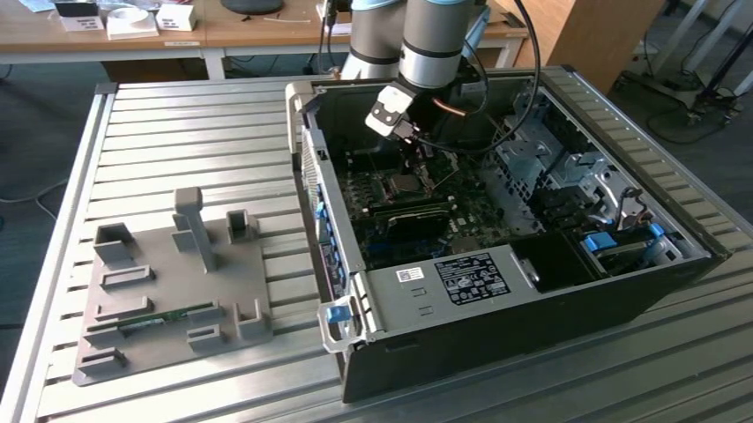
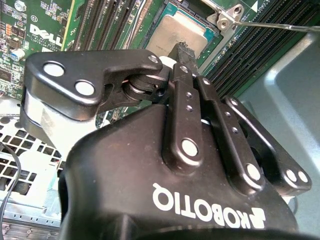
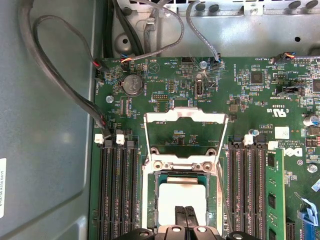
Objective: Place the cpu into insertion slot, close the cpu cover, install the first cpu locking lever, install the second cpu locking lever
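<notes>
Since the cpu (image 3: 182,192) already sits flat in the insertion slot (image 3: 148,200), step one looks done. The cpu cover (image 3: 185,115) is swung open, away from the socket, over the motherboard (image 3: 165,85). Closing it and both levers remain; one locking lever (image 2: 280,24) stands free. The hand (image 3: 186,214) is closed and empty, tips over the chip's top; contact unclear. The case (image 1: 495,291) sits on the slatted metal table.

my slatted metal table (image 1: 176,132) carries an open computer case (image 1: 506,326) and, toward the exterior view's left, a grey fixture plate (image 1: 176,282) with a green memory stick (image 1: 153,320) lying in it. a coin battery (image 3: 133,85) sits near grey cables (image 3: 60,75).
</notes>
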You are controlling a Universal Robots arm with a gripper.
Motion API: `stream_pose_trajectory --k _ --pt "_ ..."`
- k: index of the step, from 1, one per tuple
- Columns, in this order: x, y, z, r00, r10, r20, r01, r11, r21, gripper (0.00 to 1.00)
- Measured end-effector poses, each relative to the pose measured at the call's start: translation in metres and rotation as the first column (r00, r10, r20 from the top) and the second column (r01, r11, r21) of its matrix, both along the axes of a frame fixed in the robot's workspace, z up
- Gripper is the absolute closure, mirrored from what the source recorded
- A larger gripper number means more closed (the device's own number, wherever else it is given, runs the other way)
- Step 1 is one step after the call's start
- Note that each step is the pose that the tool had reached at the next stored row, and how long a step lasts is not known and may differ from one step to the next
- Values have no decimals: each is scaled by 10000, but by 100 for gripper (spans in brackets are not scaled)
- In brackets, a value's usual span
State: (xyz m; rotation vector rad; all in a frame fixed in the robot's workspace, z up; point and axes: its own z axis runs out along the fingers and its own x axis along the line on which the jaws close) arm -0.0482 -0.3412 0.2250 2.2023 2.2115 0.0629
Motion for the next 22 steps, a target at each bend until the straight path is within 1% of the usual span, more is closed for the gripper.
stream_pose_trajectory --k 7,15,22 --pt "0 0 -37 10000 0 1 0 10000 -1 89" --pt "0 0 -140 10000 0 0 0 10000 -2 89" --pt "19 0 -165 10000 0 0 0 10000 -5 89"
